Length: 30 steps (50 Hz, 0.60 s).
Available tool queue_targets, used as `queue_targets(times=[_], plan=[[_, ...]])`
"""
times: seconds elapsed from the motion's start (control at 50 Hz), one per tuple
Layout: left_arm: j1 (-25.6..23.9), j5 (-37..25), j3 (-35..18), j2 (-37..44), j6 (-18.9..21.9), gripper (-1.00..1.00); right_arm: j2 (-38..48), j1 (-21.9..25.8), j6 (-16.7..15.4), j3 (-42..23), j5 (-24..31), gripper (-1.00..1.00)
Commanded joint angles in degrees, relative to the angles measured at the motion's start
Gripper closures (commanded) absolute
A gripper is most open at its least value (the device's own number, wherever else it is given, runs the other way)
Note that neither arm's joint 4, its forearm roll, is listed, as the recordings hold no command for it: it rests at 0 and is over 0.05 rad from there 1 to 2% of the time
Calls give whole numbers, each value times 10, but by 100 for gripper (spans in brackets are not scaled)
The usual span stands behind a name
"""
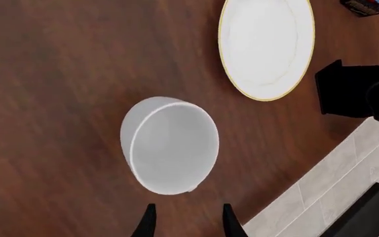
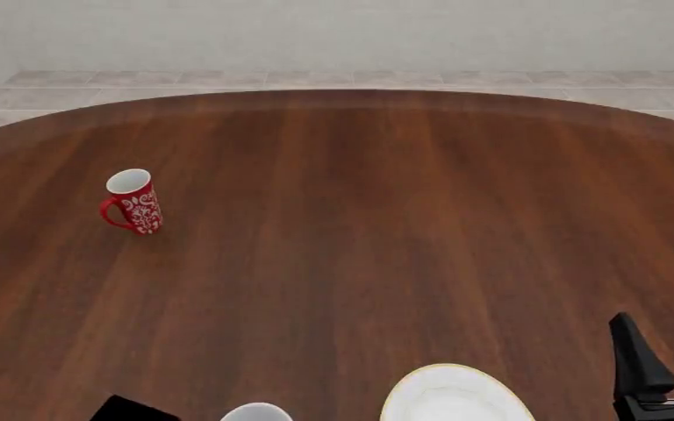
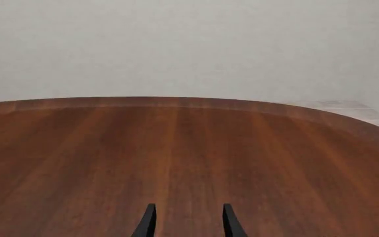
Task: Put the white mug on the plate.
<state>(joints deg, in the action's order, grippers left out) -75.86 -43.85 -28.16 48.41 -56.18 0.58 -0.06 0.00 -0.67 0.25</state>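
Note:
The white mug [image 1: 170, 145] stands upright on the brown table, its greyish-white inside facing the left wrist camera; only its rim [image 2: 256, 411] shows at the bottom edge of the front view. The plate [image 1: 266, 45], white with a thin golden rim, lies beside it, also in the front view [image 2: 455, 396]. My left gripper [image 1: 187, 219] is open and empty, just short of the mug. My right gripper [image 2: 665, 351] is open and empty at the front right, right of the plate; its fingertips [image 3: 148, 219] point over bare table.
A red mug with a white floral pattern [image 2: 133, 203] stands upright at the far left. The right arm's dark body [image 1: 357, 91] shows beyond the plate. A dark box corner [image 1: 367, 6] lies past the plate. Tiled floor [image 1: 334, 192] borders the table's edge.

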Motion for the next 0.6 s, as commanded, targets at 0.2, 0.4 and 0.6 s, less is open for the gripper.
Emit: queue_targets(times=[0.2,0.4,0.6], plan=[[3,33,12,36,-1,-100,-2,1,0,1,0,-100],[-7,58,15,62,-9,-100,-2,1,0,1,0,-100],[-21,80,17,91,-26,-100,-2,1,0,1,0,-100]])
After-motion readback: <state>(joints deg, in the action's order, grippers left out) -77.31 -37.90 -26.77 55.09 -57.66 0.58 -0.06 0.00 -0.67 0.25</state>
